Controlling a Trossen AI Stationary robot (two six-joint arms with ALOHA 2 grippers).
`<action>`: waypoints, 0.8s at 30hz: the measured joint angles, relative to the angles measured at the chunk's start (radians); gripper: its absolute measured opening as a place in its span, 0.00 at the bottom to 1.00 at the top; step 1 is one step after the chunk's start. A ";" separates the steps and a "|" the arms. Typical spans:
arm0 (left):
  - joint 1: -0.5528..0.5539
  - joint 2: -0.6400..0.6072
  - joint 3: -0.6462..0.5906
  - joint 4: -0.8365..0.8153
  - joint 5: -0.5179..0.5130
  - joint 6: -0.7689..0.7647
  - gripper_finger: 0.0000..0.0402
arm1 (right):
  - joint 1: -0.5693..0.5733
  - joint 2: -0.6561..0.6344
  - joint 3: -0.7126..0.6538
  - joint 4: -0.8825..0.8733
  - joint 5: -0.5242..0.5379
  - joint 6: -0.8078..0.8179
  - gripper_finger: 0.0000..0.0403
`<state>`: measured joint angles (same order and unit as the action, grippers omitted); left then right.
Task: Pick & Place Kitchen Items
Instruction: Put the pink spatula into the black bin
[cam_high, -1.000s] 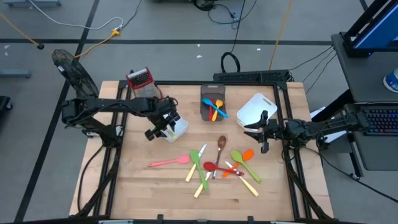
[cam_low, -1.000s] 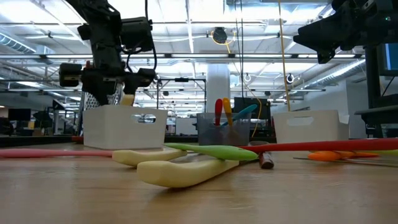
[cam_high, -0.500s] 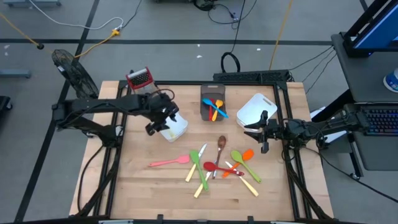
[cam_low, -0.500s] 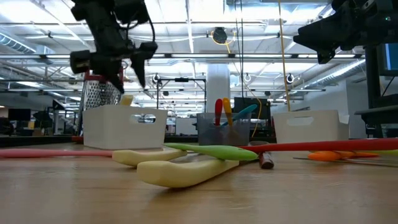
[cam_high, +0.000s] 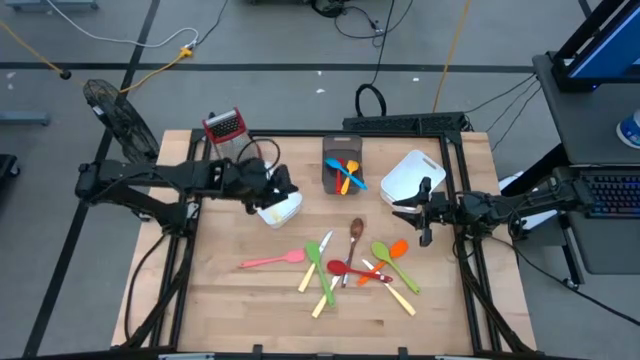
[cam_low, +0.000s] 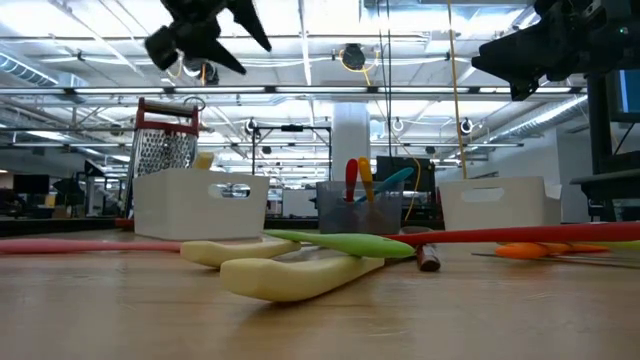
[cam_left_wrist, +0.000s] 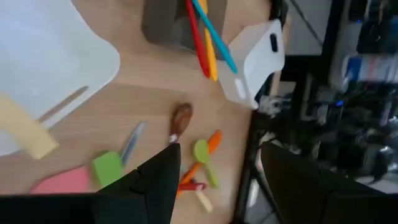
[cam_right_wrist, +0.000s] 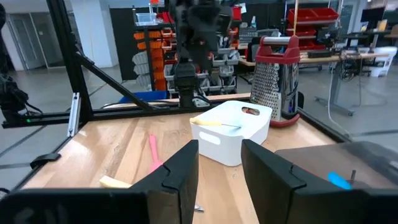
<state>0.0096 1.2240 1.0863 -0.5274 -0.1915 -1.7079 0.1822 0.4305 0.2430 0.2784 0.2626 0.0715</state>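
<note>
High view: the kitchen items (cam_high: 350, 262) lie scattered over the middle of the wooden counter (cam_high: 230, 300), among them a pink spatula (cam_high: 272, 260), a brown wooden spoon (cam_high: 355, 234), a green spoon (cam_high: 386, 255) and cream-handled pieces, several overlapping one another. Behind them stands a grey bin (cam_high: 342, 165) holding red, orange and blue utensils upright, with a tilted white bin (cam_high: 412, 177) to its right and another white bin (cam_high: 279, 206) to its left, which holds a cream-handled piece. A red-topped box grater (cam_high: 226, 131) stands near the far left corner.

The left gripper (cam_high: 279, 186) hovers above the left white bin, well above the counter as the low view shows; its fingers (cam_left_wrist: 157, 180) are parted and hold nothing. The right gripper (cam_high: 425, 212) waits beside the tilted white bin at the right edge, fingers (cam_right_wrist: 183, 171) apart with nothing between them.

The near edge of the counter in front of the scattered items is bare wood, as is the strip along the left edge. The black frame rails border the counter on all sides.
</note>
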 joint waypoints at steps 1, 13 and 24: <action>-0.024 0.004 -0.001 0.026 -0.024 0.015 0.57 | 0.000 0.000 0.000 0.000 0.000 -0.010 0.28; -0.267 0.153 0.000 0.293 -0.195 0.058 0.57 | 0.000 0.003 0.000 0.001 -0.003 0.127 0.28; -0.363 0.350 0.000 0.341 -0.042 -0.059 0.57 | 0.000 0.005 0.000 0.000 -0.005 0.122 0.28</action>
<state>-0.3531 1.5735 1.0863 -0.1867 -0.2330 -1.7665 0.1825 0.4355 0.2432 0.2783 0.2577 0.1940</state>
